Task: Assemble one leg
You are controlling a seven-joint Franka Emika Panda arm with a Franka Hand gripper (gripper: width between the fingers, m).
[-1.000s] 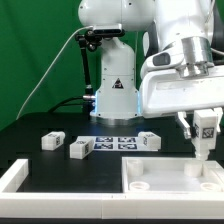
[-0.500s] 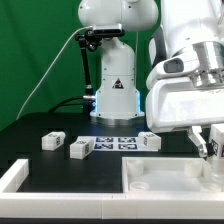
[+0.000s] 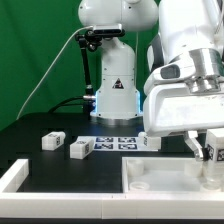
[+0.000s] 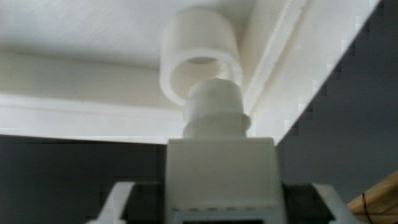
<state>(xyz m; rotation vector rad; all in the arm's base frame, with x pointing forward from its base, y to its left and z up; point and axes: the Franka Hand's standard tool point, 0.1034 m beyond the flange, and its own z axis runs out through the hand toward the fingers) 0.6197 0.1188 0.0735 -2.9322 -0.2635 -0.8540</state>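
My gripper (image 3: 211,147) is shut on one leg (image 3: 214,152), a small white block with a black-and-white tag, at the exterior view's right edge, just above the near right corner of the large white panel (image 3: 160,178). In the wrist view the leg (image 4: 222,165) sits between my two fingers (image 4: 125,200). Its round peg end points at a cylindrical socket (image 4: 199,50) in the panel's corner and is close to it or touching. Three more legs lie on the black table: two at the left (image 3: 53,141) (image 3: 80,149) and one by the marker board (image 3: 148,140).
The marker board (image 3: 113,143) lies flat in front of the robot base (image 3: 113,95). A white L-shaped rim piece (image 3: 14,180) sits at the front left. The panel's raised rim (image 4: 294,60) runs beside the socket.
My wrist has turned and moved toward the exterior view's right. The held leg has gone from upright above the panel to over its near right corner.
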